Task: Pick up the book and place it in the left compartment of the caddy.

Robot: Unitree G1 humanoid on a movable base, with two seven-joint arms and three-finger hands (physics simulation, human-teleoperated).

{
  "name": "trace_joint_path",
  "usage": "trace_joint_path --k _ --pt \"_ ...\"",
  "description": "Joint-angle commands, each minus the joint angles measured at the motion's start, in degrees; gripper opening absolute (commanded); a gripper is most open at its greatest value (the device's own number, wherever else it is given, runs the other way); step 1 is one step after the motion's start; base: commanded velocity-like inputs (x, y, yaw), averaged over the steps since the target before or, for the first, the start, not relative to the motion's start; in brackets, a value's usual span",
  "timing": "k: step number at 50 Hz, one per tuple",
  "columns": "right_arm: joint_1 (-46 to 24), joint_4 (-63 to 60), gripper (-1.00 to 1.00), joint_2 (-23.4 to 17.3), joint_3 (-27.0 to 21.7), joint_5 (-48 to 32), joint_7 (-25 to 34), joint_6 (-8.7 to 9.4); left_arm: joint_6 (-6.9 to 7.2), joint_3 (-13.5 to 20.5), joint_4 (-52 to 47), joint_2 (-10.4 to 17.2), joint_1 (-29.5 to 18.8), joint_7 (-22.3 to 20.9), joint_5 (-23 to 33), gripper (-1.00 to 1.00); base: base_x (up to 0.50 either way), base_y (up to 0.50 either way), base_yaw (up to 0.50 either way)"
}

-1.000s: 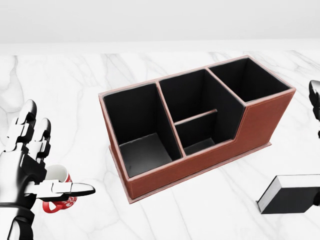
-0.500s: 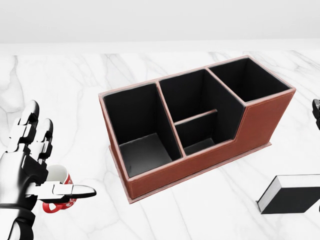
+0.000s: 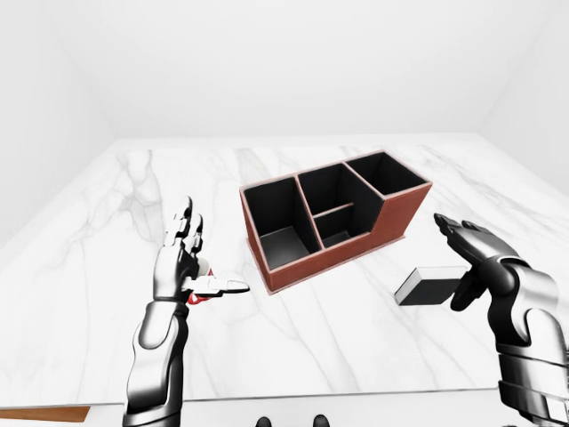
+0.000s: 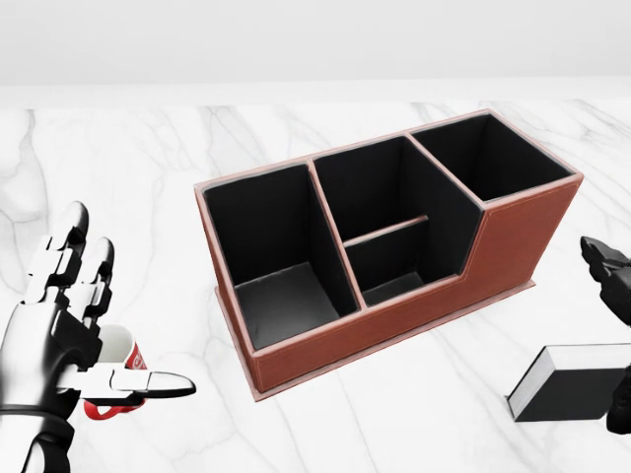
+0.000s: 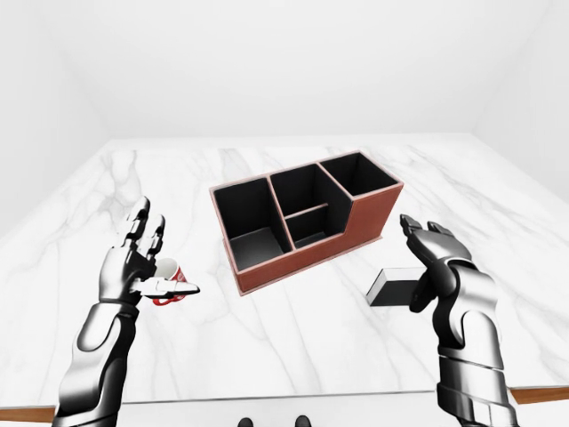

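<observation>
A dark book (image 4: 574, 382) with white page edges stands upright on the marble table at the head view's lower right. My right hand (image 5: 425, 258) hangs open just above and right of it, fingers spread, not touching. The brown leather caddy (image 4: 513, 236) with black insides stands mid-table; its left compartment (image 4: 271, 261) holds nothing. My left hand (image 3: 191, 260) is open at the left, apart from the caddy.
A white mug with red pattern (image 4: 118, 379) sits on the table partly behind my left hand. The marble table (image 3: 338, 329) reaches to a white wall at the top; its near edge runs along the bottom of the eye views.
My right hand has come down and in toward the book. My left hand has sunk slightly, still open. Book, caddy and mug have not moved.
</observation>
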Motion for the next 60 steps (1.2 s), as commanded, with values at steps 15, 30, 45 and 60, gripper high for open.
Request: trace_joint_path --k 15,30,45,60 --pt "-8.4 16.2 1.00 1.5 8.5 1.4 0.0 0.00 0.00 -0.5 -0.2 -0.2 0.6 -1.1 0.5 1.00 0.00 0.00 0.00" --pt "-8.0 24.2 1.00 -2.7 11.7 -6.0 0.0 0.00 0.00 -0.9 0.3 -0.3 0.6 -1.5 1.0 1.00 0.00 0.00 0.00" --pt "-8.9 23.3 1.00 -1.3 10.7 -17.2 0.0 0.00 0.00 -0.9 -2.3 -0.8 2.4 -2.5 1.2 1.00 0.00 0.00 0.00" --pt "-12.3 29.1 1.00 -0.8 13.4 -21.9 -8.7 -0.95 0.00 -0.9 -2.3 -0.8 2.4 -2.6 1.4 1.00 0.00 0.00 0.00"
